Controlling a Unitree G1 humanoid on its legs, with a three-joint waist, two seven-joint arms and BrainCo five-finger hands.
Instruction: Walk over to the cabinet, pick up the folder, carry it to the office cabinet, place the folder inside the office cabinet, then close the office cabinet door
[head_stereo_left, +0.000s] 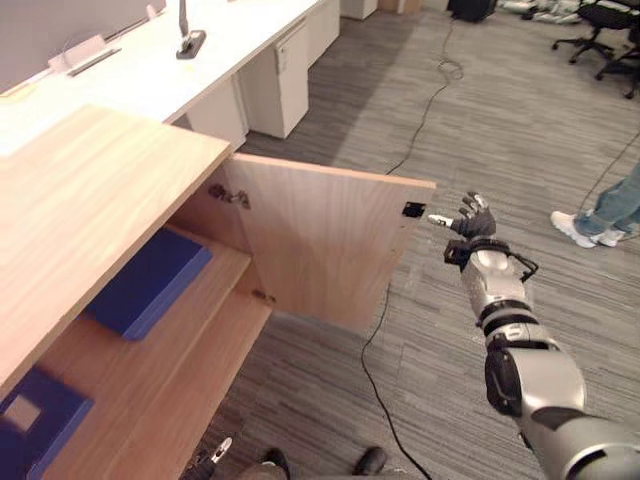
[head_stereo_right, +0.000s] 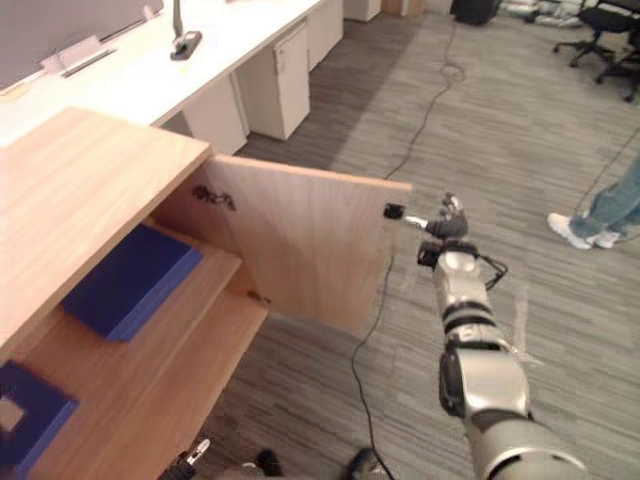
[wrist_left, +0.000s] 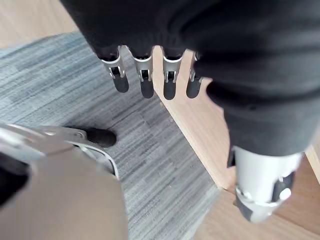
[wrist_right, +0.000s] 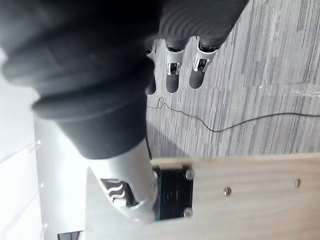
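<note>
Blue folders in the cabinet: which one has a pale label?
The folder in the bottom left corner of the eye views: a pale square sits on its cover. The other folder, nearer the open door, is plain blue.

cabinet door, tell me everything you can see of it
The cabinet door is a light wood-grain panel, upright and swung wide open. Metal hinges join it to the cabinet. A small black plate sits at its upper free corner, where the right hand reaches with open fingers, its thumb by the plate.
</note>
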